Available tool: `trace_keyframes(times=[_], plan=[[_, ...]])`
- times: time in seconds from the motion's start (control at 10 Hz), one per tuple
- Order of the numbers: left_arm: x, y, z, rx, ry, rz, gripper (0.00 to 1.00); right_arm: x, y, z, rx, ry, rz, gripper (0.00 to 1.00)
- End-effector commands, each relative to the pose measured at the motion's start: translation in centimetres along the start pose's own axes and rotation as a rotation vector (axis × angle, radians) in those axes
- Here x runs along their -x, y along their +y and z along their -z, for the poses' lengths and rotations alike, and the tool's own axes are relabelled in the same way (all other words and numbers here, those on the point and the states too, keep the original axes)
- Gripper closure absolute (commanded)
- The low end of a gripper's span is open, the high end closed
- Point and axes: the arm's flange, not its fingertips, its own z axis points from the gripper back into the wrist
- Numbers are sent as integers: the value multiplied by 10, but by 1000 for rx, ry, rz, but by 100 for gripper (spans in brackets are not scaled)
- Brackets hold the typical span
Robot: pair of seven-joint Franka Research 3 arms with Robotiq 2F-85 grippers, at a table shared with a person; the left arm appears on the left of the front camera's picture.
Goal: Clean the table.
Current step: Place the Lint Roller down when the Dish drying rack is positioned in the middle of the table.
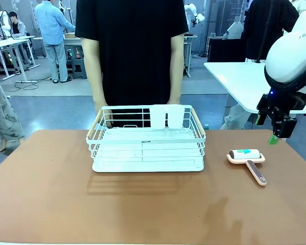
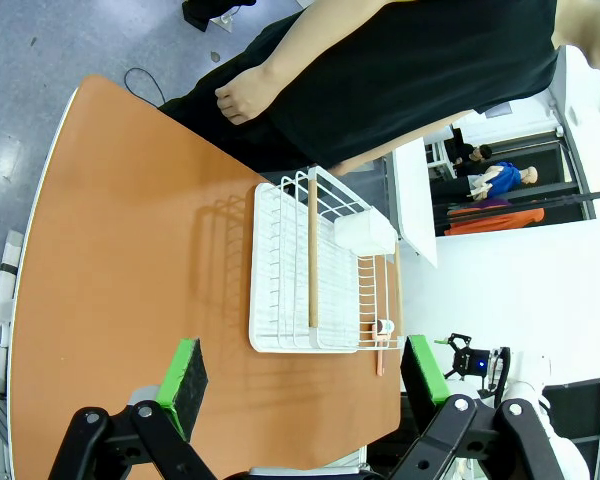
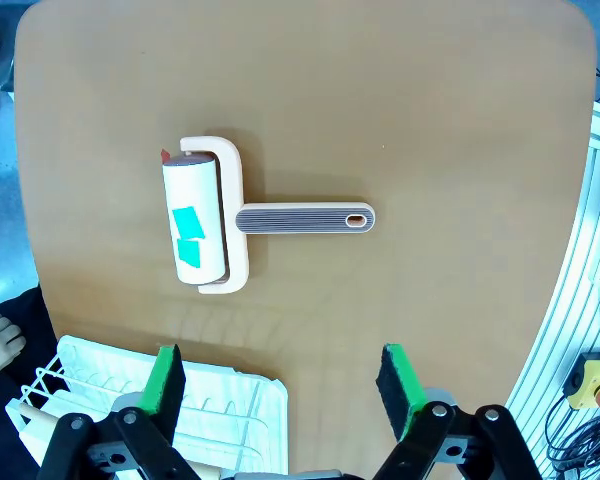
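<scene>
The reddish-brown table [image 1: 143, 204] carries a white wire rack [image 1: 147, 140] at its middle. A lint roller [image 1: 247, 161] with a white roll and a beige handle lies to the rack's right. My right gripper [image 1: 275, 137] hangs open above the table's right edge, just right of the roller. In the right wrist view the roller [image 3: 205, 228] lies flat well ahead of the open right gripper [image 3: 283, 385], with nothing between the green pads. The left gripper [image 2: 305, 378] is open and high above the table [image 2: 130, 260], looking down on the rack [image 2: 310, 265] and the roller [image 2: 382, 340].
A person in a black shirt stands at the far side with a hand [image 1: 174, 102] at the rack's back rim. A white-topped table [image 1: 239, 76] stands behind at the right. The rack lies well to the left of the right gripper.
</scene>
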Motion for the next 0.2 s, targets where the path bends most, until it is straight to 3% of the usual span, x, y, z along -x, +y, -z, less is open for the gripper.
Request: trace_keyframes(times=[0.0, 0.1], plan=[[-1, 0, -2, 31, -11, -1, 0, 0, 0, 2, -9, 0, -8, 0], [-1, 0, -2, 31, -11, -1, 0, 0, 0, 2, -9, 0, -8, 0]])
